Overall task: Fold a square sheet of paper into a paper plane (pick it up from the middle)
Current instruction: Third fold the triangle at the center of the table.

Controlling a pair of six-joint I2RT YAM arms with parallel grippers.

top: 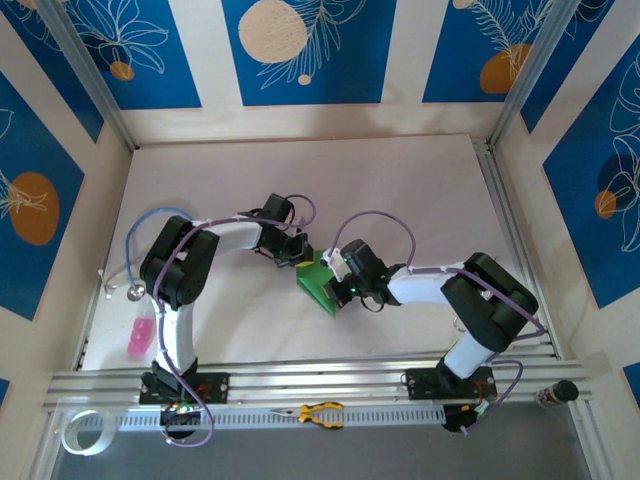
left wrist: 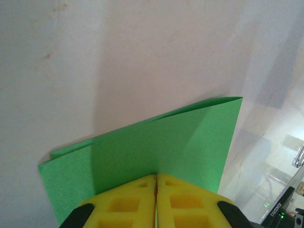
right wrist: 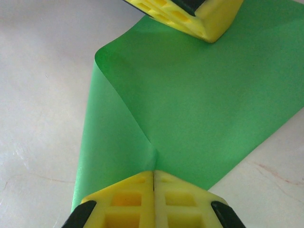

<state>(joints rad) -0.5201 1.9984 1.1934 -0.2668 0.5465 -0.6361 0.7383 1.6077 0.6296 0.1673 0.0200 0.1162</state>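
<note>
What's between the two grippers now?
The folded green sheet spans the gap, pinched by the right gripper and the left gripper; the right wrist view shows it.

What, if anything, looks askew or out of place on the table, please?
The square sheet of paper, pinched by the left gripper and the right gripper, is folded unevenly: in the left wrist view the layers' edges do not line up, a strip of one layer peeking out at the left. Nothing looks torn.

Bright, even light; soft shadows
</note>
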